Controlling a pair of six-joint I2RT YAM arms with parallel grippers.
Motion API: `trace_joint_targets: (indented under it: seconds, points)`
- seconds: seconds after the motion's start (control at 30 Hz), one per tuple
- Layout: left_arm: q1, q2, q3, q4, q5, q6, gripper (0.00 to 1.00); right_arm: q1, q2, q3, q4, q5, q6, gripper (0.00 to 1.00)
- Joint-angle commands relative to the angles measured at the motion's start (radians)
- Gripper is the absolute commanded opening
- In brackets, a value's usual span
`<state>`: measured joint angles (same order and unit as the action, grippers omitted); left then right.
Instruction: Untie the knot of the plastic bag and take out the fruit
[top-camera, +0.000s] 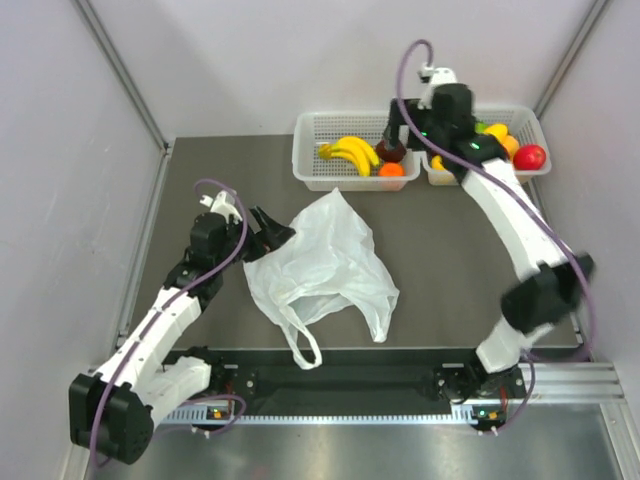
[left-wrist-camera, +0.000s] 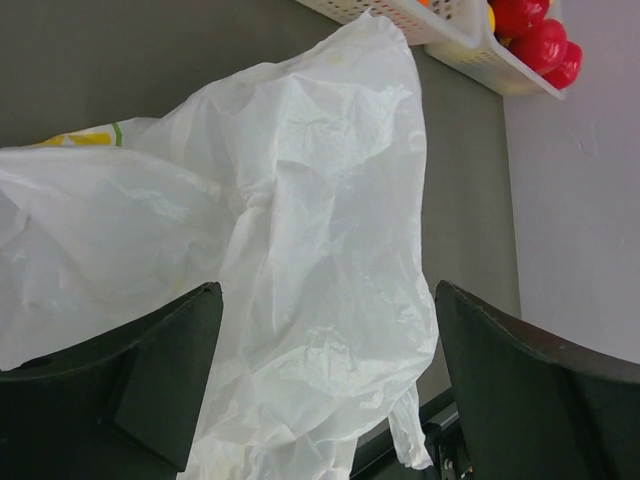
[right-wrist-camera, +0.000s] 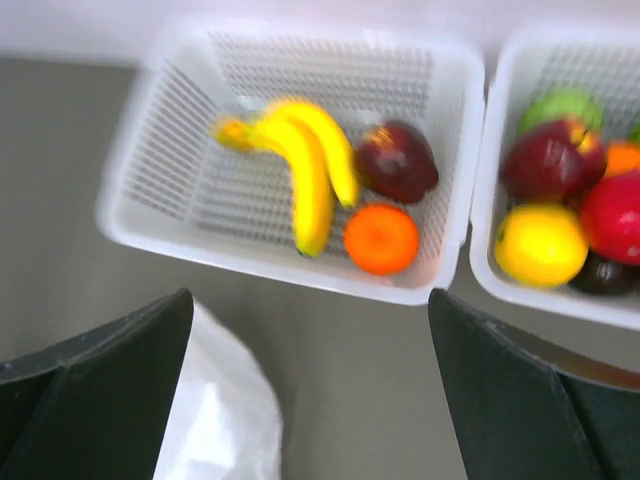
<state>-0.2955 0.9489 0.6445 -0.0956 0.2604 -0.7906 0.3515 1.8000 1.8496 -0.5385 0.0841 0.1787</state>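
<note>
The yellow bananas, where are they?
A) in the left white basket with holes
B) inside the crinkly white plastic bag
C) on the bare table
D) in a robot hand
A: the yellow bananas lie in the left white basket with holes, beside an orange fruit and a dark red fruit.

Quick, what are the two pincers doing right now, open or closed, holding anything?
Left pincer: open, gripping nothing; the plastic bag lies loose between its jaws.
Right pincer: open, empty.
</note>
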Motion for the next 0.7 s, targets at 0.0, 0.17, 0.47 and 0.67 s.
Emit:
trace_joint_targets:
  seconds: [0.0,0.17,0.47,0.67]
  points:
    - [-0.001,-0.025,0.078,-0.026,0.039,0.074,0.92,0.02,-0.33,-0.189,0.101,-0.105,0.01,1.0]
    - [-0.001,-0.044,0.107,-0.05,0.074,0.119,0.99,0.095,-0.678,-0.523,0.116,-0.148,0.039,1.0]
    - [-0.001,-0.113,0.138,-0.11,0.144,0.223,0.99,0.136,-1.188,-0.82,0.035,-0.33,0.113,1.0]
    - [-0.001,-0.165,0.141,-0.125,0.172,0.266,0.99,0.136,-1.338,-0.833,-0.064,-0.317,0.113,1.0]
